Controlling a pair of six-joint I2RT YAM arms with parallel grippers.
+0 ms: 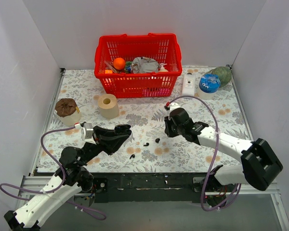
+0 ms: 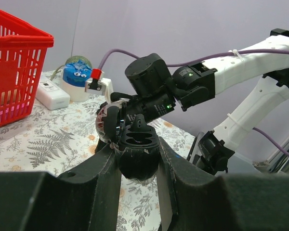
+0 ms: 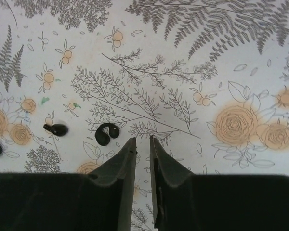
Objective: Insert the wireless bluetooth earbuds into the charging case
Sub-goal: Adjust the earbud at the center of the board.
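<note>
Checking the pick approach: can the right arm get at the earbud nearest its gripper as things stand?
Probably yes. The earbud lies alone on the tablecloth beside the right gripper, whose narrowly parted tips are empty; nothing blocks the way, though it may need opening wider.

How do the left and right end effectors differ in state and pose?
The left end effector is shut on the charging case; the right end effector holds nothing, jaws slightly apart. The left one points across the table; the right one points down beside an earbud. Both have black fingers.
</note>
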